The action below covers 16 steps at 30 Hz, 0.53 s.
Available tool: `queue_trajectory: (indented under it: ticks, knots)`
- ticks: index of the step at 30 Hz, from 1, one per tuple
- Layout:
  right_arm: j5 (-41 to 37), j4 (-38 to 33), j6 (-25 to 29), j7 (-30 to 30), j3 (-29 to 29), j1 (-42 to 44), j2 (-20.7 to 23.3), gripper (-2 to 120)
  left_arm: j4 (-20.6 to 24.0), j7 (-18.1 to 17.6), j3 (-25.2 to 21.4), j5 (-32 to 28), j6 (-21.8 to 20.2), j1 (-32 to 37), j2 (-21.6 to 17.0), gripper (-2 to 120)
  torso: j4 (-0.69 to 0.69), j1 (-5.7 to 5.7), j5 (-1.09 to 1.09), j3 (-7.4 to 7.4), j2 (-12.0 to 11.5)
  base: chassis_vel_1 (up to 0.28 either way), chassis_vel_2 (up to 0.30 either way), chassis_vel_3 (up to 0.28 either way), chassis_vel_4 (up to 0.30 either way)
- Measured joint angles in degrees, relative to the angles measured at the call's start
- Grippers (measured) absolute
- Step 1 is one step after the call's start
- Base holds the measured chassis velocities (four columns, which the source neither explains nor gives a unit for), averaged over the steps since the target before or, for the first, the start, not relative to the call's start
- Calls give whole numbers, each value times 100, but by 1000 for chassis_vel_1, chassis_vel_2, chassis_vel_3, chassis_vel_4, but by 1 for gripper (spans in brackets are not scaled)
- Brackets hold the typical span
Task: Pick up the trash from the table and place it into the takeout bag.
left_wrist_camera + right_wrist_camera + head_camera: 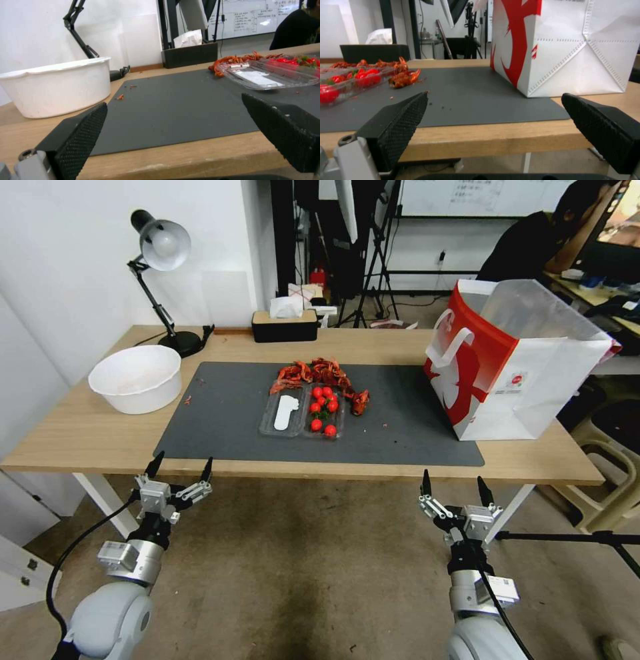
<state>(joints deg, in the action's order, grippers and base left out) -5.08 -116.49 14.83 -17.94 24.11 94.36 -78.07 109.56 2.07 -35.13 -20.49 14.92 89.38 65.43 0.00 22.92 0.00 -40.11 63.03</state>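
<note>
Here the takeout bag (517,360) hides its own inside.

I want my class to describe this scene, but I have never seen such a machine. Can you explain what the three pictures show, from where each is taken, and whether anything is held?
This is a wheeled robot with two arms. The head view looks down from its head; the others come from a camera on each wrist. The left end effector and right end effector hover open before the long light-wood table, holding nothing. On its dark grey mat lie a clear plastic tray of red cherry tomatoes and a pile of red crayfish shells. A large white bowl stands on the left, a red and white takeout bag on the right.
</note>
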Motion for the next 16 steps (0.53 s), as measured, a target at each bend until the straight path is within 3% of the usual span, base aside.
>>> queue_trajectory:
  ticks: [16]
  knots:
    - [-11, 101, -11, 70, -30, -58, 30, 100, -54, 6, -23, 103, 141, 92, 96, 100, 0, 0, 0, 0, 0, 0, 0, 0, 0]
